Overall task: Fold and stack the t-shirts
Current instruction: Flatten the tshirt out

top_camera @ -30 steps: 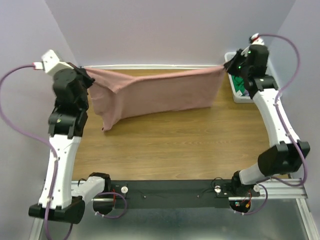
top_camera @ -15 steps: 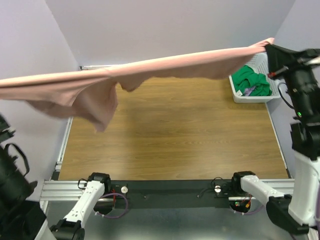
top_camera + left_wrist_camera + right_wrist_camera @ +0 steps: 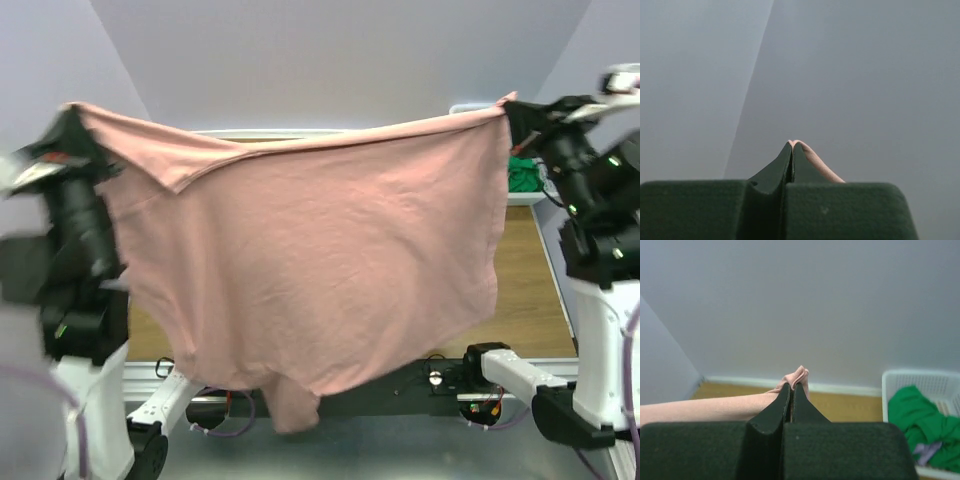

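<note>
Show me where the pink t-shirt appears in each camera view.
Top external: the pink t-shirt hangs spread across the centre.
Left wrist: a small fold pinched in the left claw.
Right wrist: bunched in the right claw, trailing left.
Shared landmark: white basket, top and right wrist only.

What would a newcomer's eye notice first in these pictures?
A large dusty-pink cloth t-shirt hangs spread like a curtain across the middle of the top view. The left hand and the right hand are each shut on an upper corner of it, high in the air. At the far right, a bright green cloth t-shirt lies crumpled in a white plastic lattice basket.
</note>
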You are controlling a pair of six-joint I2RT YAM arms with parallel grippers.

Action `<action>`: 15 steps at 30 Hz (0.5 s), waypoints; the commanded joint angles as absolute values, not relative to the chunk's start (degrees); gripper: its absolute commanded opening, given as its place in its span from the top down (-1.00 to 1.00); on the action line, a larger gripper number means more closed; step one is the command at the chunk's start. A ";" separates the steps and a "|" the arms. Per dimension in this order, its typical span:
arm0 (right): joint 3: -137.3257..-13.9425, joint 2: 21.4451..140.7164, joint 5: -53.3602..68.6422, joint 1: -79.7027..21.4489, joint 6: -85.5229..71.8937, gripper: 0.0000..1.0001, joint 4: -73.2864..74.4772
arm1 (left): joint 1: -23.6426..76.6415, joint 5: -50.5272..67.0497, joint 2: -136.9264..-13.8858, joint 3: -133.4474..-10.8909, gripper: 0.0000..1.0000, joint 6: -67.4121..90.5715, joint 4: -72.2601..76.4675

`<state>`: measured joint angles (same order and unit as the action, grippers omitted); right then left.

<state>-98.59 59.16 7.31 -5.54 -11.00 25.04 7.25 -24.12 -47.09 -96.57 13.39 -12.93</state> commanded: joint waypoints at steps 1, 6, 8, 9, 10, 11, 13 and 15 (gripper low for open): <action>-91.33 66.86 5.27 -4.92 -8.18 0.99 28.12 | 7.29 -21.54 -54.65 -81.10 1.00 12.74 -8.37; -77.81 76.62 2.47 -4.92 -6.42 0.99 20.85 | 7.21 -20.13 -70.25 -67.69 1.00 15.38 1.82; -74.81 82.77 0.98 -4.92 -6.68 0.99 16.98 | 7.21 -19.52 -76.78 -66.71 1.00 16.34 3.25; -73.40 85.58 0.53 -4.83 -6.94 0.99 13.74 | 7.21 -18.99 -80.21 -67.23 1.00 16.78 3.69; -73.56 88.22 -1.13 -4.92 -7.03 0.99 12.84 | 7.12 -18.29 -87.20 -68.28 1.00 16.70 3.60; -74.17 93.90 -1.32 -4.92 -6.94 0.99 11.44 | 7.12 -17.50 -90.67 -71.34 1.00 16.79 3.26; -77.07 101.90 -2.11 -4.92 -6.59 0.99 9.86 | 6.94 -16.88 -99.81 -77.30 1.00 17.31 1.15; -80.83 106.41 -3.16 -4.92 -6.07 0.99 9.06 | 6.86 -16.87 -106.05 -80.76 1.00 17.49 0.09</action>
<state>-75.09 100.66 1.19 -5.23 -7.53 15.68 7.25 -18.15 -99.81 -72.16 15.99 -3.01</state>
